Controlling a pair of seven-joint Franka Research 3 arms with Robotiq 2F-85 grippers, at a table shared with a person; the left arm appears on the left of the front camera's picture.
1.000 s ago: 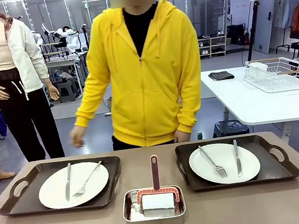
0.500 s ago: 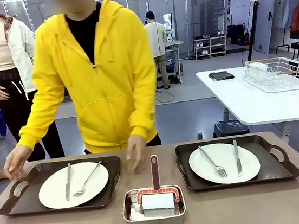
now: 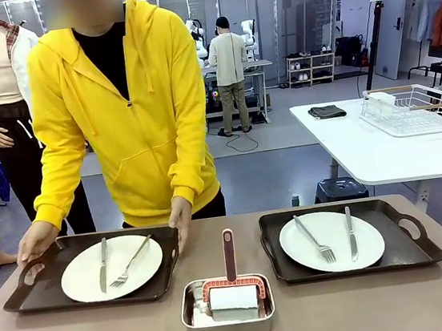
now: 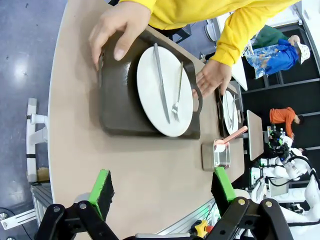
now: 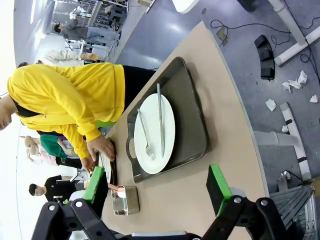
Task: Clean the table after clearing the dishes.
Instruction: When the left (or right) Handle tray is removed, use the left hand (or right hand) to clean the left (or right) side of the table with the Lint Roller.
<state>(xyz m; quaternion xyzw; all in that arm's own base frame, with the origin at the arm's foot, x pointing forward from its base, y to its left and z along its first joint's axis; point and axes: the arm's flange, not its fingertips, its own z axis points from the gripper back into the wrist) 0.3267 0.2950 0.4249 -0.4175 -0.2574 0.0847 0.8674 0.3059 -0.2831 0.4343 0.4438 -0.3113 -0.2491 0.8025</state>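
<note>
The clearing is only just getting under way, by the look of it. The steel pan [image 3: 227,308] is sitting at the robot's edge of the table [image 3: 368,313], midway along it, and a white roller [image 3: 233,297] with a reddish handle is lying inside it, untouched. To the robot's left of the pan, the person is leaning over the left tray [image 3: 39,294]. One hand [image 3: 36,240] is holding the handle farthest from the pan, and the other hand [image 3: 181,217] is pressing on the tray edge nearest the pan. The left plate [image 3: 82,279] is lying on this tray with its cutlery [image 3: 102,265]. To the right of the pan, the right tray [image 3: 403,254] is resting flat with nobody touching it, carrying the right plate [image 3: 337,256]. So both sets of dishes are sitting on the table: one seems about to leave, the other is waiting, and the wiping is not yet begun. The left gripper [image 4: 161,187] is hanging above the table on the left tray's side of the pan, green pads [image 4: 102,187] spread wide with nothing between them. The right gripper [image 5: 156,186] is hanging on the right tray's side of the pan, jaws equally wide and empty. Once the trays are gone, an arm will probably be going for the roller in the pan.
</note>
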